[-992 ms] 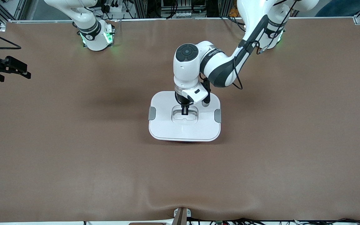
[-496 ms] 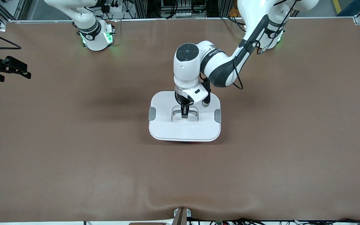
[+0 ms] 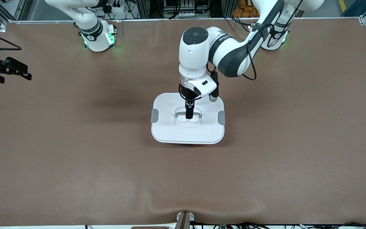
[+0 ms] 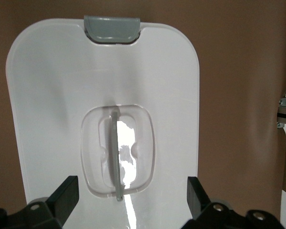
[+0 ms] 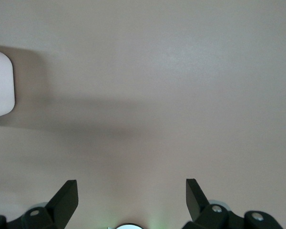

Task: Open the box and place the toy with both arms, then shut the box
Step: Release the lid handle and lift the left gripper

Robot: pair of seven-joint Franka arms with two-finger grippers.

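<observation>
The left gripper [image 3: 189,116] had just let go of the handle [image 4: 116,157] and lifted a little. Its fingers [image 4: 66,195] now stood wide apart, holding nothing, right over the lid [image 3: 170,127]. That probably meant the closing was done. The box [image 3: 187,118] sat in the middle of the table [image 3: 75,143], shut, with a grey clip [image 3: 154,115] on each side. The toy was likely inside, but the white lid hid it. The right gripper [image 5: 128,200] waited, open and empty, over the table's edge at the right arm's end.
</observation>
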